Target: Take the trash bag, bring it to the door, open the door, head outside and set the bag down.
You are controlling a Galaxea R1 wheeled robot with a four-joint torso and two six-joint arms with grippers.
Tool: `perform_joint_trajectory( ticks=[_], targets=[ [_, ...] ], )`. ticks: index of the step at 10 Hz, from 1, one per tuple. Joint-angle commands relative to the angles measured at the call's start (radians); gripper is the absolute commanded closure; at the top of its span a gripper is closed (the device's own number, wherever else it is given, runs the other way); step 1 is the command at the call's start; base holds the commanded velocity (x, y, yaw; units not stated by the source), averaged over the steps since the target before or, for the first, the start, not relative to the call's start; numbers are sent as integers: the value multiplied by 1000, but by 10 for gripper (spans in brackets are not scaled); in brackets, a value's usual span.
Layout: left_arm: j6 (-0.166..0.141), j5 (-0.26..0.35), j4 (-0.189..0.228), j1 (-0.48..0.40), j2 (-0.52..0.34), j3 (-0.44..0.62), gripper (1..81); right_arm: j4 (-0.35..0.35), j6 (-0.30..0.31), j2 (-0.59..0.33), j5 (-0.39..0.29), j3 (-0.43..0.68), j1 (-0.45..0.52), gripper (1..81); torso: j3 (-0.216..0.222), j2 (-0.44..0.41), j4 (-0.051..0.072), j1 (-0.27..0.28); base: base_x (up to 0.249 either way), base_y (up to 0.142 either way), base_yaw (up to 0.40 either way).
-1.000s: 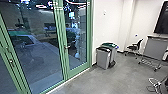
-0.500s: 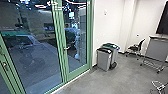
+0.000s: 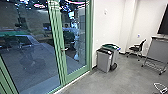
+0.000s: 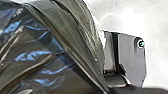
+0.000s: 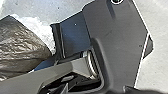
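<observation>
The dark, shiny trash bag (image 4: 50, 50) looms large and creased in the left wrist view, close to that wrist's camera. Part of the same dark plastic bag (image 5: 22, 47) also appears in the right wrist view, beside the robot's own plate and bar. Whether either gripper holds it I cannot tell. In the head view, the green-framed glass door (image 3: 76, 74) stands closed ahead and to the left, its metal handle (image 3: 64, 49) on the upright frame.
Grey bins (image 3: 103, 62) stand against the white wall just right of the door. Farther right are a black office chair (image 3: 136, 48) and a grey wheeled stand (image 3: 156, 53). A white wire-like object (image 3: 160, 87) lies at the lower right. Grey floor (image 3: 105, 83) stretches in front.
The head camera's view has shifted slightly, with the robot turning a little to the left or moving. The door stays closed.
</observation>
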Motion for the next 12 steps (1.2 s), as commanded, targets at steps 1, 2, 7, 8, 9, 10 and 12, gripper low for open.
perform_joint_trajectory(
  ticks=[1, 2, 7, 8, 9, 10, 12],
  targets=[
    [9, 66, 2, -63, -16, 1, 811, -12, -6, -1, -55, 9, 44, 10, 0, 0, 0, 0, 191, 0, 0],
    [7, 66, 2, -62, -16, 1, 811, -12, -6, -1, -55, 10, 44, 10, 0, 0, 0, 0, 191, 0, 0],
    [7, 66, 2, -63, -13, 1, 811, -12, -6, -1, -55, 7, 42, 10, 0, 0, 0, 0, 193, 0, 0],
    [7, 66, 2, -62, -13, 1, 811, -12, -6, -1, -55, 7, 42, 10, 0, 0, 0, 0, 193, 0, 0],
    [7, 66, 2, -62, -13, 1, 811, -12, -7, 1, -55, 7, 42, 10, 0, 0, 0, 0, 193, 0, 0],
    [7, 66, 4, -62, -13, 1, 811, -12, -6, 1, -55, 7, 42, 10, 0, 0, 0, 0, 193, 0, 0],
    [7, 66, 2, -62, -13, 1, 811, -12, -6, 1, -55, 5, 43, 10, 0, 0, 0, 0, 193, 0, 0]
  ],
)
